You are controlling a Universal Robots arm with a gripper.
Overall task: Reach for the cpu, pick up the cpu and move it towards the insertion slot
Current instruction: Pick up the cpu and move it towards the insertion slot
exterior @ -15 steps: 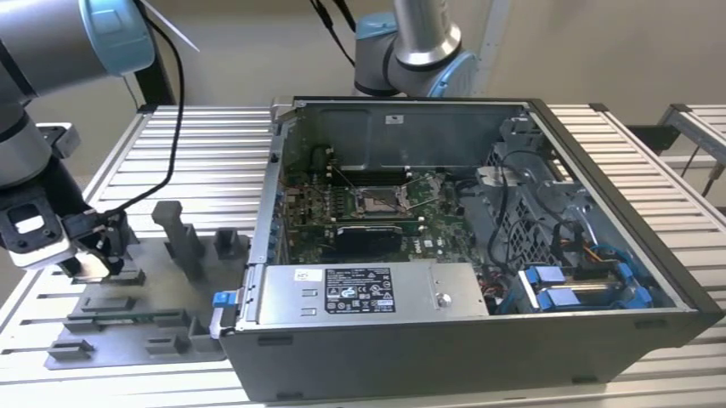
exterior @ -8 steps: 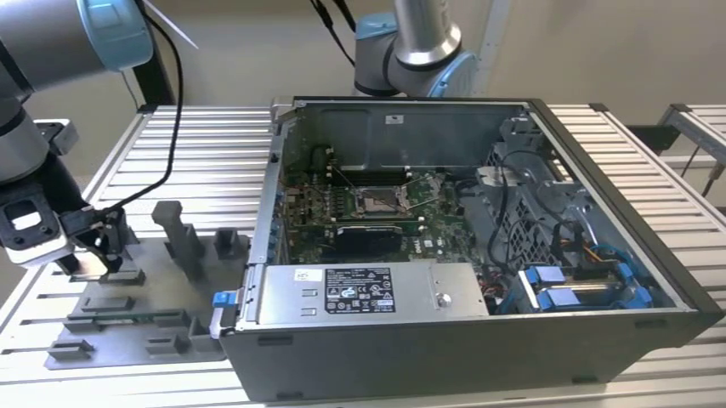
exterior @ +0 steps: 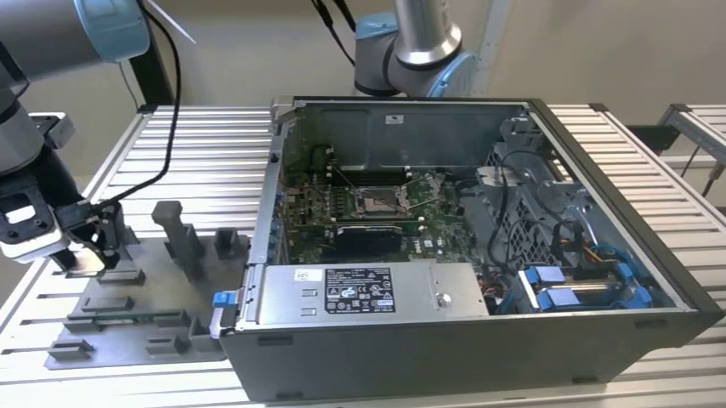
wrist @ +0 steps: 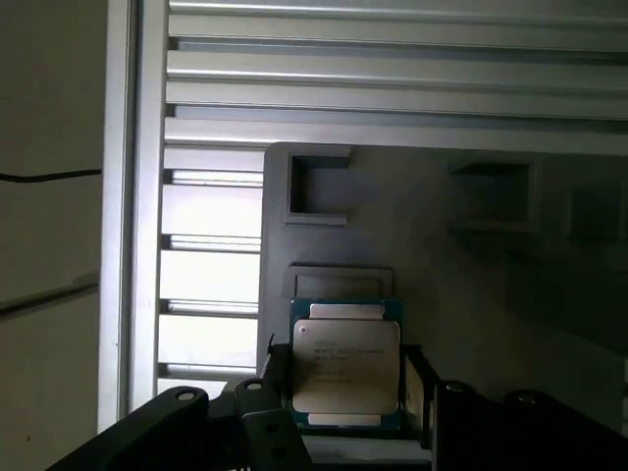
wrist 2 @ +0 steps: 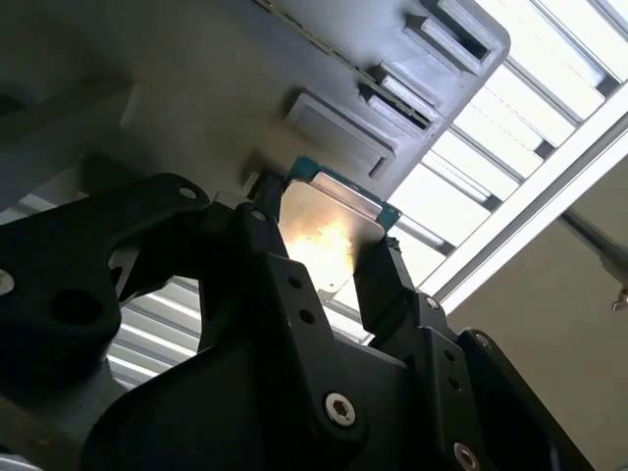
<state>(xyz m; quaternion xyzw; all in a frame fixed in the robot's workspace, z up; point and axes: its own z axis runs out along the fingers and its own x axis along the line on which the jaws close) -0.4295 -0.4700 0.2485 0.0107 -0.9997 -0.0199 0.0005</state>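
Exterior view: gripper (exterior: 97, 253) low over fixture tray (exterior: 136, 340), at the tray end away from open computer case (exterior: 635, 280). Case, beside tray, holds green board with insertion slot (exterior: 378, 201).

First wrist view: cpu (wrist: 345, 365) over tray, silvery face to camera, slightly longer axis running along fingers (wrist: 278, 378), which press on two opposite edges. Shallow tray recess (wrist: 340, 282) just beyond.

Second wrist view: cpu (wrist 2: 329, 231) pinched at fingertips, tilted relative to tray, probably lifted clear.
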